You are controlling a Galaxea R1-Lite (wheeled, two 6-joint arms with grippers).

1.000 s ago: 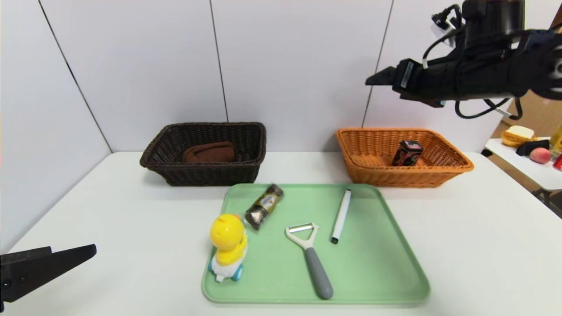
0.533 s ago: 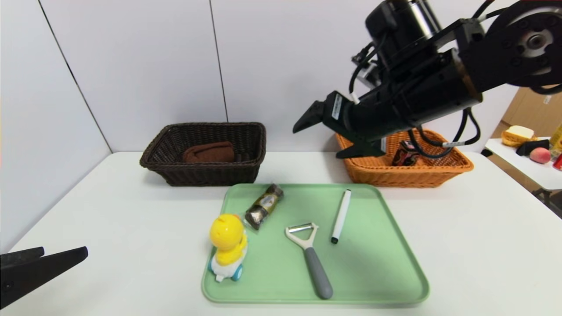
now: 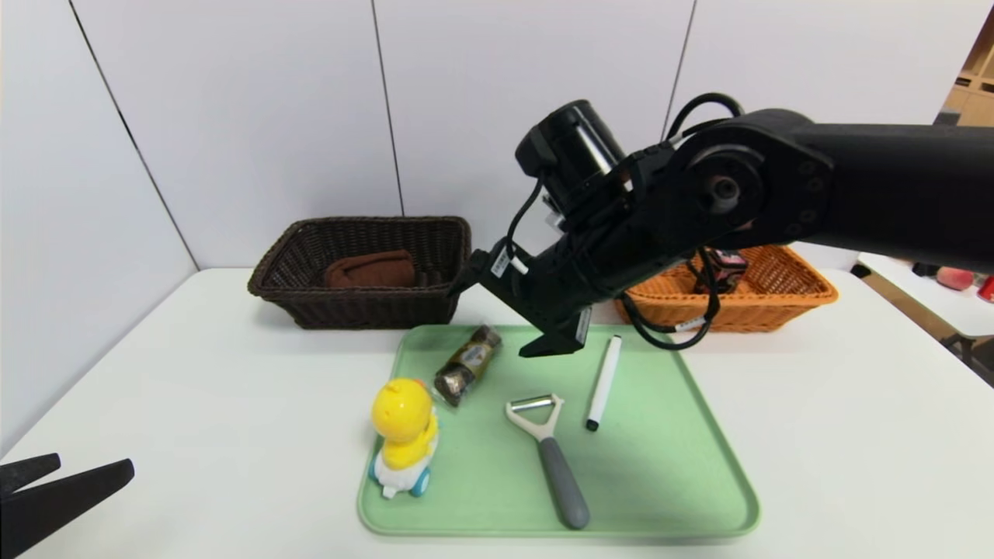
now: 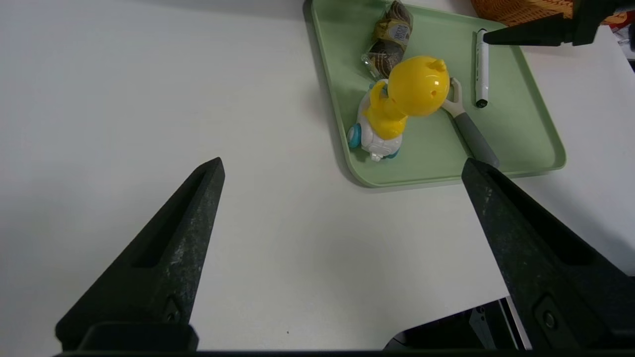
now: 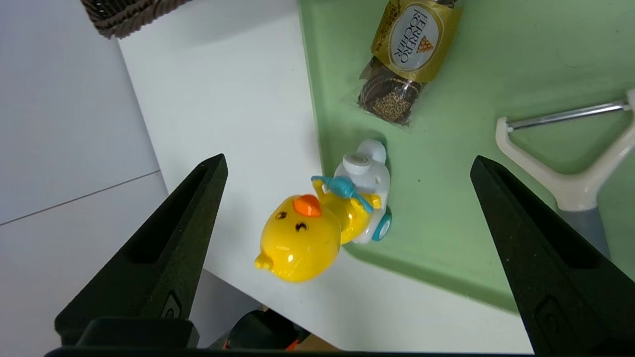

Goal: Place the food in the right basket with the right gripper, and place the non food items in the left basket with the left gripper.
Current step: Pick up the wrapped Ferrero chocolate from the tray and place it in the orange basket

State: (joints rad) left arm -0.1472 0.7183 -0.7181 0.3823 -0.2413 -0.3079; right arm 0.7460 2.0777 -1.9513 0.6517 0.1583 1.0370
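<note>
The left gripper (image 3: 58, 485) sits low at the near left corner of the counter (image 3: 194, 388), fingers spread apart and empty, well away from everything. Behind it, at the far left, the dark basket (image 3: 365, 272) waits for non-food.

On the green tray (image 3: 660, 466), the yellow duck toy (image 3: 404, 435) stands at the left edge, and just beyond it lies the chocolate pack (image 3: 467, 363), angled toward the far side, its near end close to the duck's head. This appears to be the only food on the tray, so it is likely the target.

The right gripper (image 3: 516, 318) hangs above the tray's far middle, tilted down toward the pack, fingers wide apart and holding nothing. To take it well, bring the fingers across the pack's short width near its gold label, so they close on the wrapper's firm middle rather than its crinkly ends, and keep clear of the duck.

The peeler (image 3: 547, 458) and marker (image 3: 603, 380) lie to the right; the orange basket (image 3: 784, 299) sits far right.
</note>
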